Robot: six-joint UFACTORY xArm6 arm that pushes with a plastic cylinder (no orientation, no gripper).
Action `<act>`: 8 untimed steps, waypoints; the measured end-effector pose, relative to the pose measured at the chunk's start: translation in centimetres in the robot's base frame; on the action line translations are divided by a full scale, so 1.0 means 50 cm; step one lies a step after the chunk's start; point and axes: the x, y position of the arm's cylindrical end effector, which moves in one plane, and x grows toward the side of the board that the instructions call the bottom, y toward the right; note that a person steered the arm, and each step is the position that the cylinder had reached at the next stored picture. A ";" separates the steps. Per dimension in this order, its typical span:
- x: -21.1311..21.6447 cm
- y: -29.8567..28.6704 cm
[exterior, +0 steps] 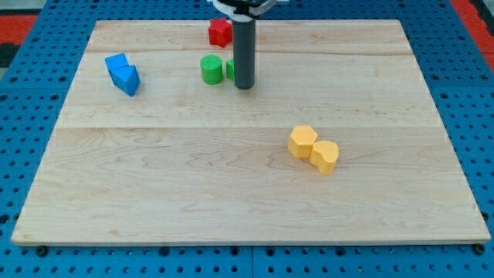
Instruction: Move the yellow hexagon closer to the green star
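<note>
The yellow hexagon (302, 141) lies right of the board's middle, touching a second yellow block (326, 157) at its lower right. A green block (230, 69), mostly hidden behind the rod, sits near the view's top; its shape cannot be made out. A green cylinder (211, 69) stands just left of it. My tip (244, 86) rests on the board right beside that hidden green block, far up and left of the yellow hexagon.
A red block (220, 32) sits at the top edge, left of the rod. Two blue blocks (123, 73) touch each other at the upper left. The wooden board (116, 193) lies on a blue pegboard.
</note>
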 end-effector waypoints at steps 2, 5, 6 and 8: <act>0.005 0.000; 0.110 0.007; 0.211 0.008; 0.334 0.086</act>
